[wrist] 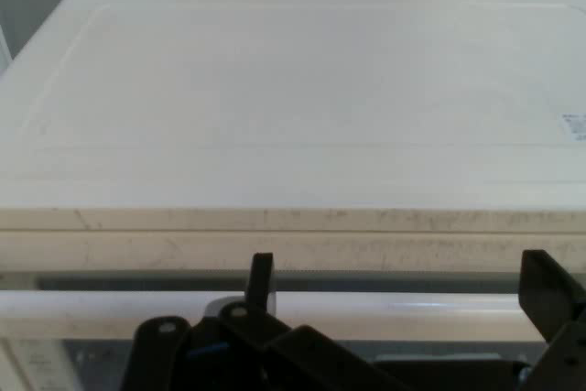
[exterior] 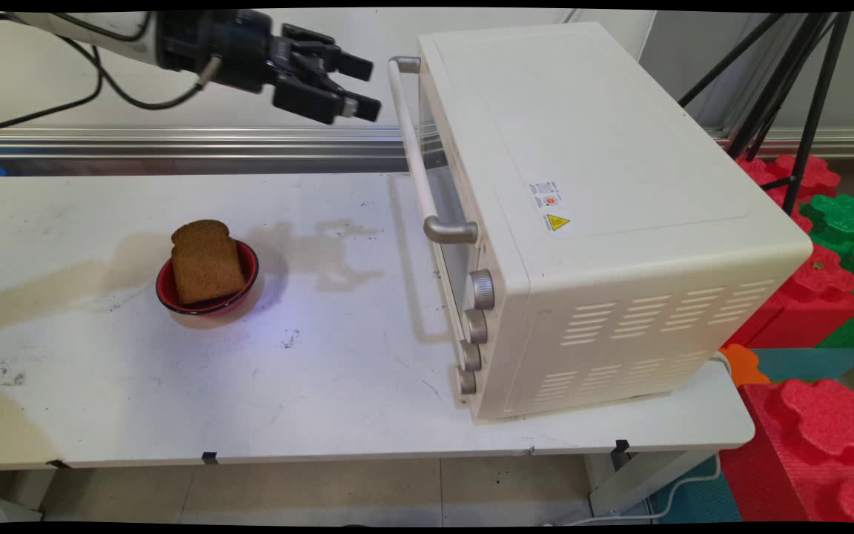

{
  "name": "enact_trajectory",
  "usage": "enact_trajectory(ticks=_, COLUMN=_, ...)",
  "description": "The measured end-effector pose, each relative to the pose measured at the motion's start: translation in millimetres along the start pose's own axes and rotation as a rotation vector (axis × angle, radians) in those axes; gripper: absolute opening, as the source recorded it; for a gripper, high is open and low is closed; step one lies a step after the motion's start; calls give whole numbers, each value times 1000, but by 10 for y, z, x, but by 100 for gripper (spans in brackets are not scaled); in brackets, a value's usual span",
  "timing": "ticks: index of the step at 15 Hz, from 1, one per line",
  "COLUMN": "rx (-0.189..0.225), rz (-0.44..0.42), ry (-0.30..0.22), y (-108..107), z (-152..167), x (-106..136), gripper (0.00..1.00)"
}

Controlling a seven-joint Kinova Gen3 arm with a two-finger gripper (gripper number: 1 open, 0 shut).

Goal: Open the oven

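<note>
Bread slice [exterior: 207,261] stands in a red bowl [exterior: 247,259] on the white table [exterior: 323,386], well below the jaws. Black gripper [exterior: 359,87] hangs high, fingers spread apart and empty, just beside the handle [exterior: 412,148] of the cream toaster oven [exterior: 590,208].

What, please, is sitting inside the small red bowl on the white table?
A brown slice of bread stands upright in the small red bowl with a dark rim, leaning slightly and rising well above it. The slice covers the bowl's bottom, so anything beneath it cannot be seen.
</note>
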Motion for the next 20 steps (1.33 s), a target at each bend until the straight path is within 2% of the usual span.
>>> enact_trajectory(ticks=5, rx=-5, rz=1, ry=-14, y=-9, z=312, x=-3, gripper=100)
enact_trajectory(ticks=9, rx=-6, rz=6, ry=-19, y=-8, z=432, x=-4, gripper=100)
enact_trajectory(ticks=10, rx=-8, rz=9, ry=-21, y=-6, z=458, x=-7, gripper=0)
enact_trajectory(ticks=20, rx=-15, rz=17, ry=-34, y=6, z=623, x=-30, gripper=0)
